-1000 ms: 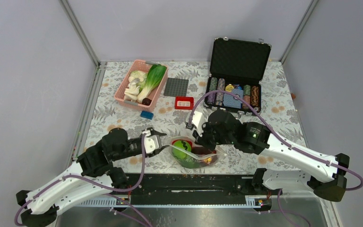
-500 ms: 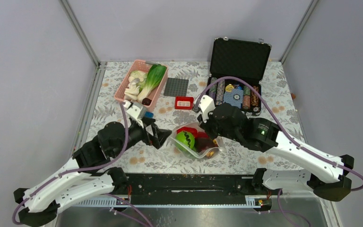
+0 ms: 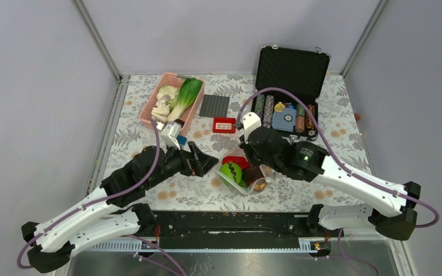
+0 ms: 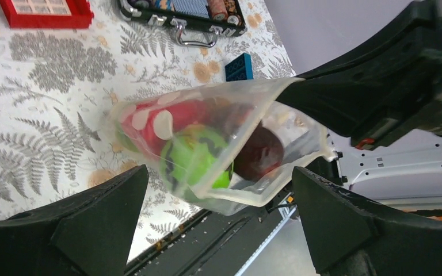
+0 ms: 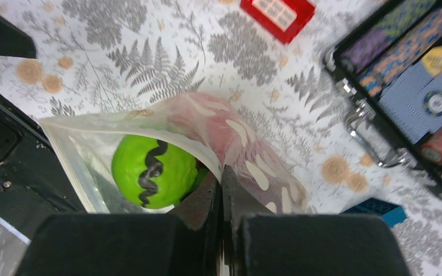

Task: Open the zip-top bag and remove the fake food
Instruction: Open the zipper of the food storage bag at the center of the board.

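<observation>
Right jaws clamped on zip-top bag rim; left jaws wide, empty. Hold rim steady, reach left into the mouth for fake food.

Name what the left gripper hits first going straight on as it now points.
Likely the zip-top bag, centred ahead between the open jaws of the left gripper, with the green striped melon just behind its wall; the gap is unclear.
</observation>
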`<state>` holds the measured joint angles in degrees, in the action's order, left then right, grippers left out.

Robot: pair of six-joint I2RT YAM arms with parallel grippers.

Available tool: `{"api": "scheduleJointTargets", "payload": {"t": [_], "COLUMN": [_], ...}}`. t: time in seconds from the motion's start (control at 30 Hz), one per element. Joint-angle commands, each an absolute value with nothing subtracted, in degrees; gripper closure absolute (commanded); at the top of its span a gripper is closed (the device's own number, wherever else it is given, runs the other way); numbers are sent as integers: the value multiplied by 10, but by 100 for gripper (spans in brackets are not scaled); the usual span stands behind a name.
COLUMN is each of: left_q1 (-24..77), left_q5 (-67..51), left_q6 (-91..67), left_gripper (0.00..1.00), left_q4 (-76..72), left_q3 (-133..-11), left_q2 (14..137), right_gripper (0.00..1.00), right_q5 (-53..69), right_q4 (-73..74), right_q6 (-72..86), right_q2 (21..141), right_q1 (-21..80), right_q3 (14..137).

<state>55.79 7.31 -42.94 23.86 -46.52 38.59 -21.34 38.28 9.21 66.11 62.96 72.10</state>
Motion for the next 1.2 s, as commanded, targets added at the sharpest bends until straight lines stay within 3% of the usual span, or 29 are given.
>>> {"api": "scheduleJointTargets", "payload": {"t": [0.0,0.3,0.5,0.67,0.8,1.03,1.17], "left_q1": [559,573,587,603,606,606,606], "left_q5": [55,81,102,133,171,198,222], "left_q6": [-494,-528,-557,-572,-575,-585,-597], "left_gripper": [1,1,5,15,35,50,50], "left_q4": [216,282,283,305,330,328,306], "left_q3": [-440,-398,-385,-387,-388,-374,-362], "left_q2": [355,321,343,363,366,383,384], "right_gripper": [100,100,100,100,100,100,100], "right_q5": [-193,-109,-98,-121,-142,-144,-138], "right_q4": [355,268,290,269,265,259,253], "right_q6": [176,214,251,278,280,278,281], "right_q2": [675,709,769,768,752,726,716], "right_q1": [631,631,631,631,631,631,631], "right_q3": [695,690,740,734,721,702,693]}}
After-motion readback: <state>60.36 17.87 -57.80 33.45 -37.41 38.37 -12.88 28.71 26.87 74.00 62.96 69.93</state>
